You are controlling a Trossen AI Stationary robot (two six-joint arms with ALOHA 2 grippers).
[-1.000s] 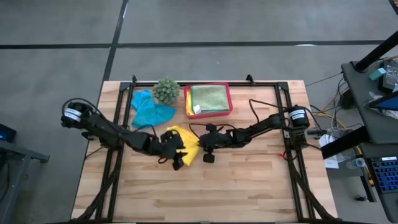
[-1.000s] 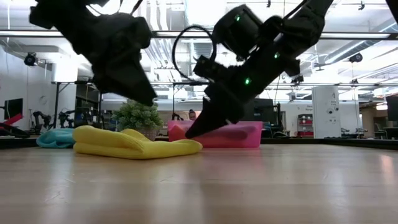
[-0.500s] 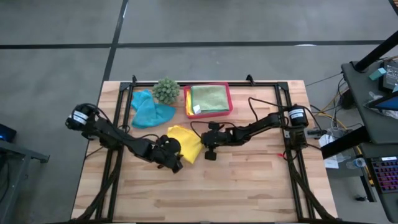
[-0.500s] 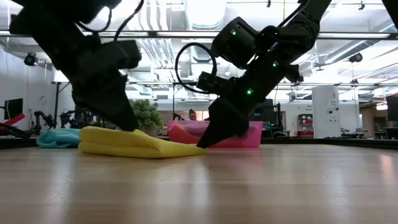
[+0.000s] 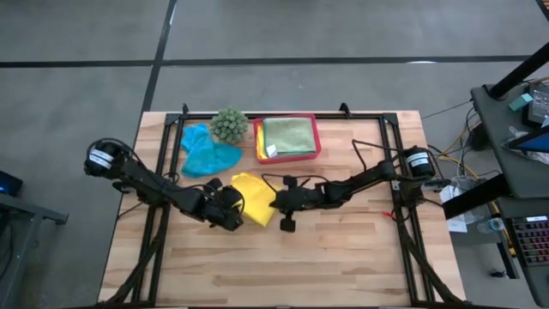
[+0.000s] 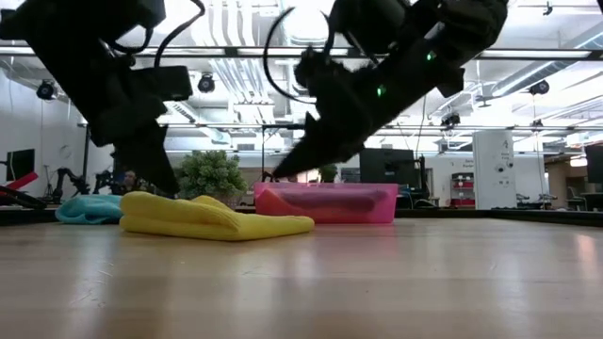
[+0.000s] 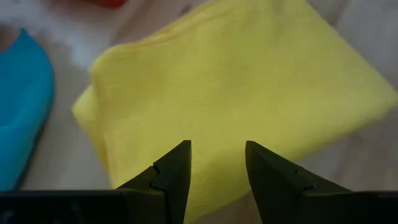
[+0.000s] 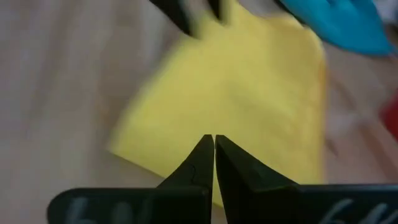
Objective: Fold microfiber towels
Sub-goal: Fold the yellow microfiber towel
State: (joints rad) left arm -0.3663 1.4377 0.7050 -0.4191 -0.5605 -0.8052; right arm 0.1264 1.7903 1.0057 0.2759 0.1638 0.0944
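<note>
A folded yellow towel (image 5: 255,197) lies flat on the table's middle; it also shows in the low view (image 6: 212,218). My left gripper (image 5: 232,208) is open at the towel's left end, its fingers over the cloth in the left wrist view (image 7: 217,149). My right gripper (image 5: 279,204) is shut and empty, raised above the towel's right part (image 6: 275,174). A teal towel (image 5: 208,153) lies crumpled at the far left. A light green towel (image 5: 288,135) lies folded in the pink tray (image 5: 316,142). The orange towel is not plainly seen. My left gripper stands with open fingers (image 7: 177,168) pointing down over the yellow towel's left end (image 6: 141,202). I cannot tell whether the fingertips touch the cloth.
A small spiky green plant (image 5: 230,125) stands between the teal towel and the tray. A black frame rail (image 5: 283,118) runs along the far edge. Bare wood lies along the near half of the table (image 5: 283,266).
My left gripper has come down onto the yellow towel, then drawn back toward the table's left edge. My right gripper, whose tip was at the towel's right edge, has lifted up clear of it. The towel still lies as a flat folded pad.
</note>
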